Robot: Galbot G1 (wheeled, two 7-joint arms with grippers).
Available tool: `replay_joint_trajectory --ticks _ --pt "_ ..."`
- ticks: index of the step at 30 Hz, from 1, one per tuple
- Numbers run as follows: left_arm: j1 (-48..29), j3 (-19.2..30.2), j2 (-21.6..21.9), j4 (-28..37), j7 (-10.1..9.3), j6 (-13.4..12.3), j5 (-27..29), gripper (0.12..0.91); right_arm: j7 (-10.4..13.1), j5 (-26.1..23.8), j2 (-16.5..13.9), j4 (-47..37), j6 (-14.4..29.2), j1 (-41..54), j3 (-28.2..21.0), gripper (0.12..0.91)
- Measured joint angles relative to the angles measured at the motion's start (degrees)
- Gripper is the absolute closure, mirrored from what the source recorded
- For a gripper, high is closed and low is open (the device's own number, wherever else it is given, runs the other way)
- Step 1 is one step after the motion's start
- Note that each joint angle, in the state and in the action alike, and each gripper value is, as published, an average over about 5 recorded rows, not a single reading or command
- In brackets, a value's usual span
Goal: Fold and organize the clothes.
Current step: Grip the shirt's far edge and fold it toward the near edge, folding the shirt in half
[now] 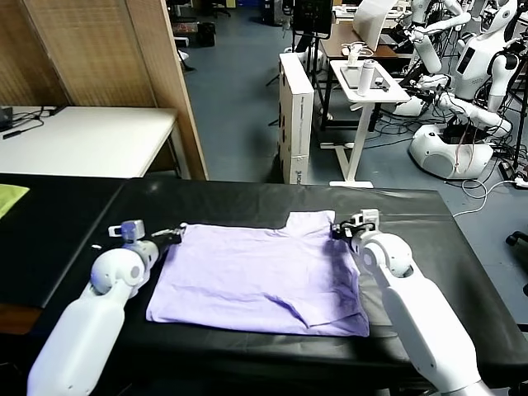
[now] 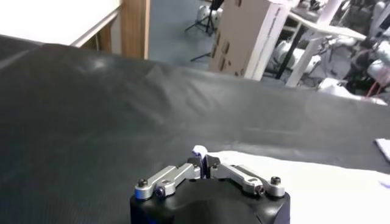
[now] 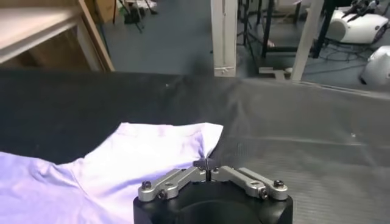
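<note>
The clothes are one pale lavender T-shirt [image 1: 264,276], spread flat on the black table [image 1: 429,223]. One sleeve points toward the table's far side. My left gripper [image 1: 176,235] sits at the shirt's far left corner. In the left wrist view that gripper [image 2: 204,161] is shut on a small tuft of the T-shirt [image 2: 329,182] that pokes up between the fingertips. My right gripper [image 1: 337,228] is at the shirt's far right edge, beside the sleeve. Seen from the right wrist, this gripper [image 3: 207,163] is shut, and the T-shirt's [image 3: 140,158] edge runs right into the tips.
A yellow-green cloth [image 1: 10,198] lies at the far left on the neighbouring dark surface. Beyond the table stand a white table [image 1: 82,140], a wooden partition [image 1: 107,49], a tall cardboard box [image 1: 295,115], a white stand [image 1: 367,82] and other robots [image 1: 470,82].
</note>
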Motion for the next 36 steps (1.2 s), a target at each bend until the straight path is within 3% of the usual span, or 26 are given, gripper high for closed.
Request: replay_joint_trajectory --ticks 23,36 --pt "15.2 -10.6 2.3 -17.8 -0.26 -0.4 -3.2 0.832 -0.7 2.6 -5.6 15.3 0.1 -9.5 5.4 0.887" --pt "22.7 -14.0 2.1 -22.1 -0.01 -0.1 -2.8 0.832 0.2 2.2 -9.1 26.4 0.1 -21.3 7.7 0.887"
